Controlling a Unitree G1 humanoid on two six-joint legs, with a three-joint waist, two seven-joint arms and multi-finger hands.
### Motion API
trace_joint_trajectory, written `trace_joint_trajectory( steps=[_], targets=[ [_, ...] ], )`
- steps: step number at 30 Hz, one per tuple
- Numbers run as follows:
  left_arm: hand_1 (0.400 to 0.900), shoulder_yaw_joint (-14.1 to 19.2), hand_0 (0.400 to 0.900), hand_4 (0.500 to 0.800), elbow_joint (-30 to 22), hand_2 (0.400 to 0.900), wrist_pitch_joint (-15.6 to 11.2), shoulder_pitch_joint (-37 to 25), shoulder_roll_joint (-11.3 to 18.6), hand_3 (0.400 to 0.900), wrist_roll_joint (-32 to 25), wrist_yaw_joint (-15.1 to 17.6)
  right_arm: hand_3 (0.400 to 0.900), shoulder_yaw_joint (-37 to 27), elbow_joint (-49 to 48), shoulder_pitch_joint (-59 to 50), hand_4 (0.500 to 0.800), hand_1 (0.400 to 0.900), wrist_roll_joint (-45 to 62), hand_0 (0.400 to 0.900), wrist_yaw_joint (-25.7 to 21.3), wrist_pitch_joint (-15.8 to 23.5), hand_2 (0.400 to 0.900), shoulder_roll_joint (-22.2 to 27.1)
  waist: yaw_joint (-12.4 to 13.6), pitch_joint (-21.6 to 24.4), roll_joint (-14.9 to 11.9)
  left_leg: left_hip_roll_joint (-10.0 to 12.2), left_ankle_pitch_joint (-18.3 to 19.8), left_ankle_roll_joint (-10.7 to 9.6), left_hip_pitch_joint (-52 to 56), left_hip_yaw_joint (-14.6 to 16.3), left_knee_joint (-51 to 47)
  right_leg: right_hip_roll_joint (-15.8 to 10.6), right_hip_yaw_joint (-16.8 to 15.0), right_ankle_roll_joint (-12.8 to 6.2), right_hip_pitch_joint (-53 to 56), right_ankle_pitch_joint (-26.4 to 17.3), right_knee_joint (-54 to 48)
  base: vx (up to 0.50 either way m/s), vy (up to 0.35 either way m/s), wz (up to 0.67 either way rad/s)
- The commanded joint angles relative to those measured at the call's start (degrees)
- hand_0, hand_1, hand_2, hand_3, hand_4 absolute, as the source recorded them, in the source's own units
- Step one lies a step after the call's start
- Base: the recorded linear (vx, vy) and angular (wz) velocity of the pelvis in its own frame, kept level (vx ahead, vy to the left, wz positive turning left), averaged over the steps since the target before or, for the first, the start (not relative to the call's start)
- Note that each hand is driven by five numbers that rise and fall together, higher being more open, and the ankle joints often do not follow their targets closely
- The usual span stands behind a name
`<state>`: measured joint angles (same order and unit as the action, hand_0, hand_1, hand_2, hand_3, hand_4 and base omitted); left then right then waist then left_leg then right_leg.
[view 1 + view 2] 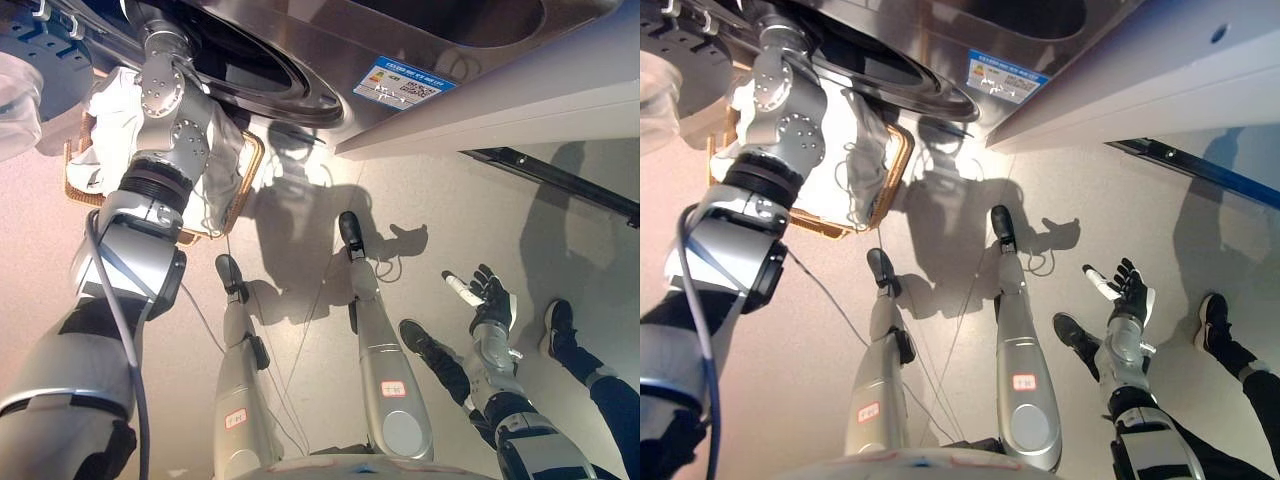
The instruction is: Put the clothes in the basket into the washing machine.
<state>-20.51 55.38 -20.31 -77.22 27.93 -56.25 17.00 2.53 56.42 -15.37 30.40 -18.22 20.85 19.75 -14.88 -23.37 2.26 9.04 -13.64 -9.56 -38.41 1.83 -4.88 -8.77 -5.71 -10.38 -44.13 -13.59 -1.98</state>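
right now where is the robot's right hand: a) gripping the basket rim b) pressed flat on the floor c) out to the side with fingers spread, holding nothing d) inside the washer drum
c: the right hand hangs off to the right with its fingers spread and empty, well apart from the basket and the washing machine.

Both head eyes look steeply down at floor from close above, set slightly apart. Shared: basket (250,170) far left, washing machine (900,60) door far, right hand (490,297) near right.
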Motion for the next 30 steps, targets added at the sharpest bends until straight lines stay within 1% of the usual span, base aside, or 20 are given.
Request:
trace_joint_trajectory(
  steps=[1, 8, 14, 16, 19, 23, 25, 28, 30],
  targets=[
    [0.9, -0.26, 0.9, 0.8, 3.0, 0.9, -6.27, -6.22, -0.23, 0.9, 2.99, -1.18, 0.9, -0.82, 1.81, 10.5, 0.8, 0.9, 1.64, 0.9, -1.37, 1.43, 0.9, 4.31, 0.31, 9.15, 1.91, 2.68, 0.49, -2.67, -1.89, -4.05, -0.12, -0.23, -0.25, -1.57, 2.74, 3.47, 0.25, 0.0, 0.0, 0.0],
    [0.9, -0.44, 0.9, 0.8, 3.09, 0.9, -6.06, -5.82, -0.45, 0.9, 3.79, -0.77, 0.9, -0.38, 1.0, 10.87, 0.8, 0.9, 1.58, 0.9, -1.2, 1.56, 0.9, 4.0, 0.61, 9.02, 1.83, 2.66, 0.46, -2.5, -1.88, -4.32, -0.12, -0.13, -0.25, -1.49, 2.41, 3.66, 0.71, 0.0, 0.0, 0.0],
    [0.9, 0.1, 0.9, 0.8, 3.21, 0.9, -6.13, -5.38, -0.8, 0.9, 3.78, -0.13, 0.9, -0.17, 0.87, 10.85, 0.8, 0.9, 1.45, 0.9, -1.47, 1.62, 0.9, 3.84, 0.86, 9.17, 1.79, 2.62, 0.52, -2.36, -1.6, -4.52, -0.12, -0.17, -0.14, -1.46, 2.55, 3.73, 0.82, 0.0, 0.0, 0.0],
    [0.9, 0.55, 0.9, 0.8, 2.6, 0.9, -6.23, -4.64, -1.03, 0.9, 3.27, -0.13, 0.9, -0.33, 0.83, 11.11, 0.8, 0.9, 1.46, 0.9, -1.52, 1.61, 0.9, 3.87, 0.96, 9.18, 1.78, 2.61, 0.52, -2.32, -1.44, -4.56, -0.12, -0.21, -0.17, -1.42, 2.78, 3.87, 0.96, 0.0, 0.0, 0.0],
    [0.9, 0.23, 0.9, 0.8, 2.23, 0.9, -6.01, -4.24, -1.27, 0.9, 3.85, -0.07, 0.9, -0.36, 0.72, 10.98, 0.8, 0.9, 1.44, 0.9, -1.61, 1.52, 0.9, 3.92, 1.17, 9.14, 1.86, 2.58, 0.58, -2.31, -1.22, -4.46, -0.12, -0.3, -0.02, -1.44, 2.89, 3.84, 1.08, 0.0, 0.0, 0.0],
    [0.9, 0.29, 0.9, 0.8, -0.19, 0.9, -5.85, -0.9, -1.75, 0.9, 6.29, 0.25, 0.9, -0.47, 0.6, 10.98, 0.8, 0.9, 1.38, 0.9, -1.66, 1.45, 0.9, 3.55, 1.8, 8.86, 2.04, 2.37, 0.49, -2.2, -0.91, -4.36, -0.12, -0.37, 0.14, -1.3, 3.22, 3.79, 1.06, 0.0, 0.0, 0.0],
    [0.9, 0.57, 0.9, 0.8, -1.41, 0.9, -5.74, 1.11, -1.93, 0.9, 8.63, 1.1, 0.9, -0.58, 0.48, 11.19, 0.8, 0.9, 1.37, 0.9, -1.66, 1.47, 0.9, 3.37, 2.1, 8.66, 2.02, 2.37, 0.41, -2.17, -0.69, -4.44, -0.12, -0.35, 0.13, -1.17, 3.33, 3.97, 1.31, 0.0, 0.0, 0.0],
    [0.9, 0.94, 0.9, 0.8, -2.13, 0.9, -5.55, 3.96, -1.42, 0.9, 12.62, 2.6, 0.9, -0.84, 0.85, 10.93, 0.8, 0.9, 1.46, 0.9, -1.74, 1.61, 0.9, 2.95, 2.68, 8.39, 1.88, 2.54, 0.38, -1.99, -0.49, -4.4, -0.12, -0.37, 0.5, -1.04, 3.73, 4.12, 1.27, 0.0, 0.0, 0.0],
    [0.9, 1.68, 0.9, 0.8, -3.5, 0.9, -5.53, 6.62, -0.96, 0.9, 14.63, 3.48, 0.9, -1.01, 1.12, 10.87, 0.8, 0.9, 1.54, 0.9, -1.86, 1.64, 0.9, 2.67, 2.98, 8.2, 1.84, 2.6, 0.41, -1.8, 0.01, -4.41, -0.12, -0.28, 0.52, -0.94, 4.2, 4.34, 1.34, 0.0, 0.0, 0.0]
  ],
)
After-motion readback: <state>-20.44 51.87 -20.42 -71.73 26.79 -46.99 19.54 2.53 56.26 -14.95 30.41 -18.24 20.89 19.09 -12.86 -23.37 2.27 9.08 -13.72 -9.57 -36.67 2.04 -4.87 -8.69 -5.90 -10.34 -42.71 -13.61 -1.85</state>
